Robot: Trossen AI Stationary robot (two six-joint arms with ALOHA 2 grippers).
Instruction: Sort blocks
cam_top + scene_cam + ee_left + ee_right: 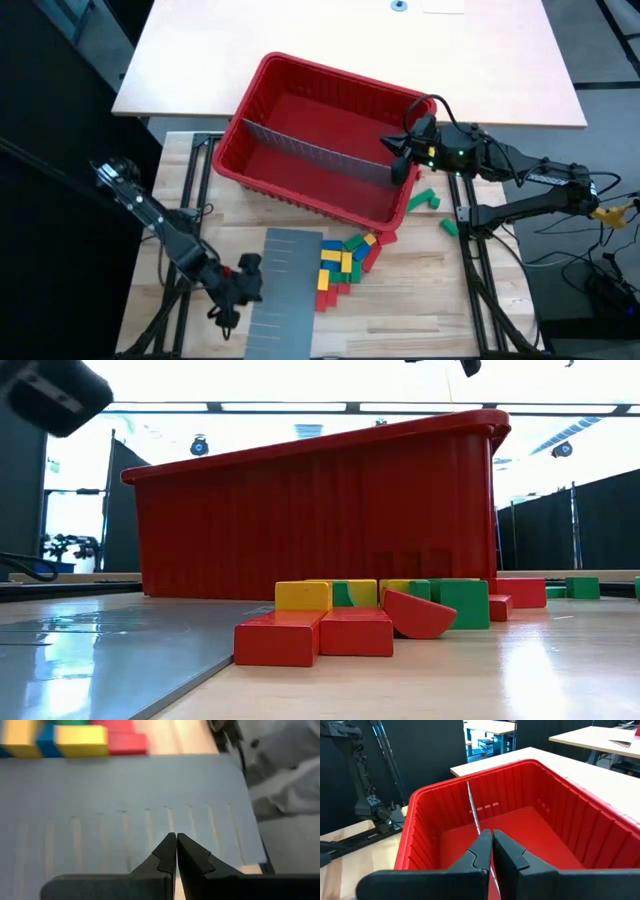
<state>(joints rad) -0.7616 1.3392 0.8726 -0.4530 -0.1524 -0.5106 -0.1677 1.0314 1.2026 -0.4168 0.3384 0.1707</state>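
Observation:
A pile of red, yellow, blue and green blocks (345, 262) (350, 620) (80, 740) lies on the wooden table just in front of the red bin (340, 78) (320, 520). A grey divider (310, 150) (472, 805) stands upright across the inside of the bin. At the bin's right end, my right gripper (398, 160) (491, 836) is shut above this divider. My left gripper (250, 282) (176, 837) is shut, above the left part of a flat grey slotted panel (285, 290) (125, 790); whether it touches the panel I cannot tell. My right gripper holds nothing between its two fingers, near the divider's right end. The fingers come from the table's right side, slanting down, along the divider's length. The divider stands upright in the bin.
Three green blocks (424, 200) (448, 227) lie loose to the right of the bin. A pale table (350, 30) stands behind the bin. The slotted panel lies flat at the table's near edge, left of the block pile.

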